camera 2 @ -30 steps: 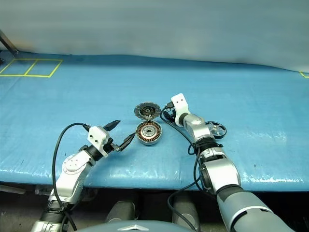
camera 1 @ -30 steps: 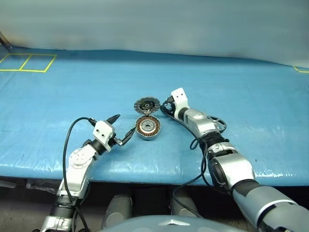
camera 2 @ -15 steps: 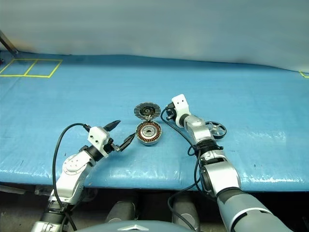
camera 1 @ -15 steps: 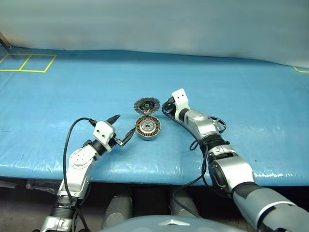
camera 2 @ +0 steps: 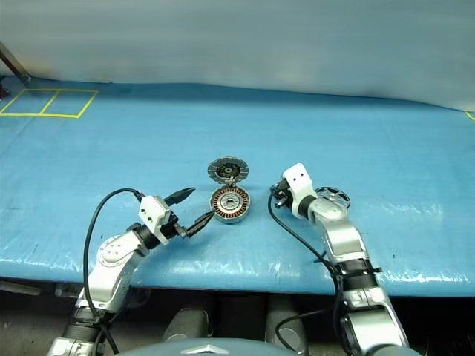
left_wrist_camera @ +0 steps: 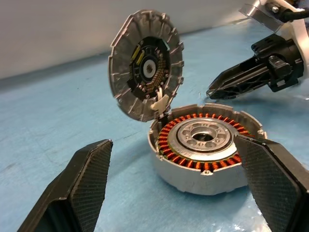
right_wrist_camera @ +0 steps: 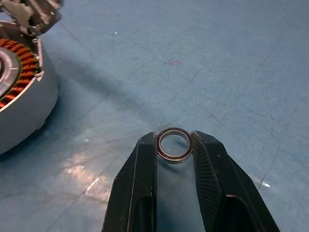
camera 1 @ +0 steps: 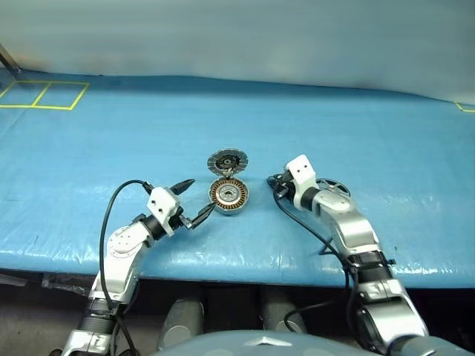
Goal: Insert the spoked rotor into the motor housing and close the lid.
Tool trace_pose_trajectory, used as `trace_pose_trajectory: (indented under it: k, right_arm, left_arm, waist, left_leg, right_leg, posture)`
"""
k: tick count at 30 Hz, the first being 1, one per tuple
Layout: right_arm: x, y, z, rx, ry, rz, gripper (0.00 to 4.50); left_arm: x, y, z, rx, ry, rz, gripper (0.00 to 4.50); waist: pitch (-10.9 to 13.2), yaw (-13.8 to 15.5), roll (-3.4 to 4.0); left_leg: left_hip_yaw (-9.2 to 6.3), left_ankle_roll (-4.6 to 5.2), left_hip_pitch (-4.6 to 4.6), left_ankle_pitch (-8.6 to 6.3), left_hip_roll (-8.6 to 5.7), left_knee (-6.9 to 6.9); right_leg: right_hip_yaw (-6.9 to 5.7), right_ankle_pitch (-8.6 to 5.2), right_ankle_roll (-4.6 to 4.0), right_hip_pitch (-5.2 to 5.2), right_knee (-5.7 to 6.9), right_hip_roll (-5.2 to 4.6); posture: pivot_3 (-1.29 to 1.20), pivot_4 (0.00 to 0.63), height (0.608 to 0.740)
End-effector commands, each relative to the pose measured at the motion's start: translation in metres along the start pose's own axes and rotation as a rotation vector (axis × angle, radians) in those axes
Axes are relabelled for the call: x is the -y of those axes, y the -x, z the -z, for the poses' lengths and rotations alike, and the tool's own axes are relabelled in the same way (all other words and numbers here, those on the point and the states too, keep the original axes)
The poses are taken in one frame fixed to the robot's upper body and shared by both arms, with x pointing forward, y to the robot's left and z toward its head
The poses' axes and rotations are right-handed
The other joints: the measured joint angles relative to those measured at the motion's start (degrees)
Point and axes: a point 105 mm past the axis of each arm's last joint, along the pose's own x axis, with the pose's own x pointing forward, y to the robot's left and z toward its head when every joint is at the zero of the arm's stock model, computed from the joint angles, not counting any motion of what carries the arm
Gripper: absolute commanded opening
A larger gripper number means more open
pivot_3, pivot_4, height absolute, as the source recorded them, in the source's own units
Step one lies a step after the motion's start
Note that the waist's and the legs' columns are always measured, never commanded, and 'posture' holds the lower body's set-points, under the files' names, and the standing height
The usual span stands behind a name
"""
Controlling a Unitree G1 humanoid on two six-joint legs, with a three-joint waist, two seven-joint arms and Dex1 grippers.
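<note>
The motor housing (camera 1: 228, 195) lies in the middle of the blue table, its copper winding ring and silver hub showing. Its ribbed grey lid (camera 1: 226, 160) stands upright on the far rim, hinged open. My left gripper (camera 1: 197, 197) is open just left of the housing; in the left wrist view its fingers (left_wrist_camera: 87, 179) flank the housing (left_wrist_camera: 203, 145) without touching. My right gripper (camera 1: 276, 185) is down at table level right of the housing, shut on a small ring (right_wrist_camera: 174, 144) pinched between its tips. The spoked rotor (camera 2: 332, 196) lies flat on the table beyond the right wrist.
Yellow tape squares (camera 1: 44, 95) mark the far left corner, and another yellow mark (camera 1: 464, 107) sits at the far right. The table's front edge (camera 1: 245, 276) runs just below both arms. A black cable (camera 1: 300, 219) loops from the right wrist.
My right arm has pulled back from beside the lid toward the front edge and to the right, its fingers closing further. The left gripper, housing and lid have stayed put.
</note>
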Motion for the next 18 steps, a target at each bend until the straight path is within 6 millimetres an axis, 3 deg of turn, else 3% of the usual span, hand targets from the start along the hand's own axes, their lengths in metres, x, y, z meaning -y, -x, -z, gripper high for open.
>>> trace_pose_trajectory:
  k: [1, 8, 18]
  right_arm:
    - [-0.014, 0.012, -0.023, 0.066, 0.039, -0.06, 0.7]
    - [-0.048, 0.014, -0.043, 0.132, 0.058, -0.178, 0.7]
    - [-0.081, -0.009, -0.054, 0.151, 0.103, -0.288, 0.7]
  left_arm:
    - [-0.001, -0.001, -0.01, 0.037, -0.029, 0.032, 4.41]
    - [0.002, -0.001, -0.007, 0.022, -0.036, 0.075, 4.41]
    - [0.007, 0.002, -0.004, 0.012, -0.062, 0.098, 4.41]
  waist:
    - [0.0, 0.0, 0.0]
    - [0.0, 0.5, -0.02]
    - [0.0, 0.6, -0.04]
  left_leg:
    - [0.01, 0.0, 0.0, 0.0, 0.01, 0.01]
    - [0.01, -0.01, -0.04, -0.01, 0.0, -0.03]
    - [-0.01, -0.01, -0.05, -0.01, 0.0, -0.09]
  right_leg:
    - [0.0, 0.0, 0.0, -0.01, 0.0, 0.0]
    - [-0.02, -0.01, 0.0, -0.02, -0.07, -0.04]
    - [-0.07, -0.01, 0.0, -0.05, -0.09, -0.05]
  posture:
    - [0.0, 0.15, 0.74]
    - [0.0, 0.15, 0.74]
    - [0.0, 0.15, 0.74]
